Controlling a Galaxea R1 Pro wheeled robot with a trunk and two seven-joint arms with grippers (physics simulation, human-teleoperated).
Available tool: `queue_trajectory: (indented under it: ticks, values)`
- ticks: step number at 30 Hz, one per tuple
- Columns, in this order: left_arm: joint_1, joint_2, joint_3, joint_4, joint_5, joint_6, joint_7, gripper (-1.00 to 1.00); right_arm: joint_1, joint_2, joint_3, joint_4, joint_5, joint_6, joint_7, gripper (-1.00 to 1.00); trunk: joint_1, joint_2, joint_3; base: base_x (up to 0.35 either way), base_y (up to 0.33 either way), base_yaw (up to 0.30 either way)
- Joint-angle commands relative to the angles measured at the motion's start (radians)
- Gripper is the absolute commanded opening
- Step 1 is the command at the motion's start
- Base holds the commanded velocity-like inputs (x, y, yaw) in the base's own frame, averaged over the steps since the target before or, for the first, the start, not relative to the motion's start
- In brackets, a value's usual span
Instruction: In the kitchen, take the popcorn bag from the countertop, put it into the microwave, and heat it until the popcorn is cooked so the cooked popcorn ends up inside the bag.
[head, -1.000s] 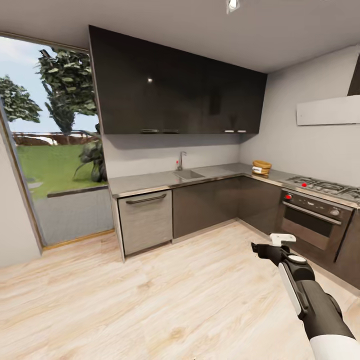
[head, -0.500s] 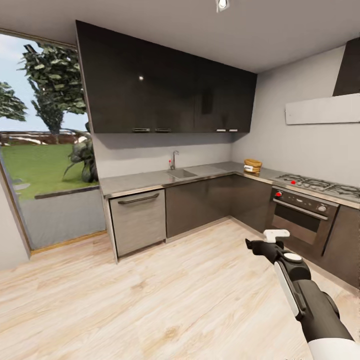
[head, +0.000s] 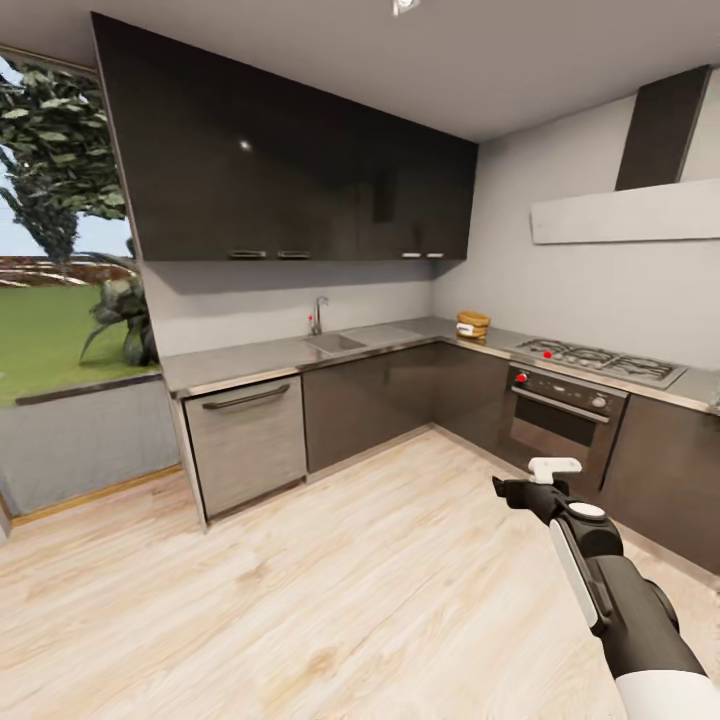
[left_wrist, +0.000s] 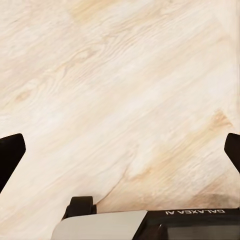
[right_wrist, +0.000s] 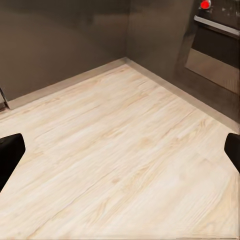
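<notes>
Popcorn bag (head: 472, 326), as best we can make it out, is the small tan sack with a white label sitting on the pale grey tabletop (head: 260, 356) in the far corner of the kitchen, just beside the gas hob (head: 598, 361) and well apart from us; it is too small here to tell its contents. We judge the task to be at its very start: the bag is untouched and we are on the wooden floor (head: 330, 590) facing the corner, so approaching, grasping, loading and heating all remain. We see no mint-blue microwave along this run of cabinets, so finding it is also ahead. Below the hob is the built-in oven (head: 558, 420), not our target. Along the other run lie the sink (head: 336, 343) with its tap and a steel dishwasher front (head: 246, 443). Our right gripper (head: 518, 492) hangs over the floor in front of the oven, and in its wrist view the jaws stand wide apart with nothing between them. Our left gripper (left_wrist: 120, 150) points down at bare floor, its jaws likewise spread wide and holding nothing.
</notes>
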Motion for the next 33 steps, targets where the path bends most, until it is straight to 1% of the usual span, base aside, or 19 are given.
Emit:
queue_trajectory:
  ticks: [1,5,7,11,33]
  values:
    - [-0.001,0.000,0.001,0.001,0.001,-0.004,0.000,1.00,-0.001,0.000,-0.001,-0.001,-0.002,0.005,0.002,1.00,0.000,-0.001,-0.003,0.000,0.000,-0.183]
    - [-0.001,-0.001,0.001,0.001,0.001,-0.004,0.000,1.00,-0.001,-0.001,-0.002,0.001,-0.002,0.005,0.000,1.00,0.000,-0.001,-0.008,0.000,0.000,-0.175]
    - [-0.001,-0.002,0.001,0.001,0.001,-0.004,0.000,1.00,-0.001,-0.001,-0.014,0.002,-0.002,0.005,0.000,1.00,0.000,-0.001,-0.011,0.000,0.000,-0.170]
    - [-0.001,-0.001,0.001,0.001,0.001,-0.004,0.000,1.00,-0.001,-0.003,-0.023,0.003,-0.002,0.005,0.000,1.00,0.000,-0.001,-0.016,0.000,0.000,-0.169]
    - [-0.001,-0.002,0.001,0.001,0.001,-0.004,0.000,1.00,0.001,-0.001,-0.024,-0.004,-0.002,0.003,0.000,1.00,0.000,-0.001,-0.046,0.000,0.000,-0.171]
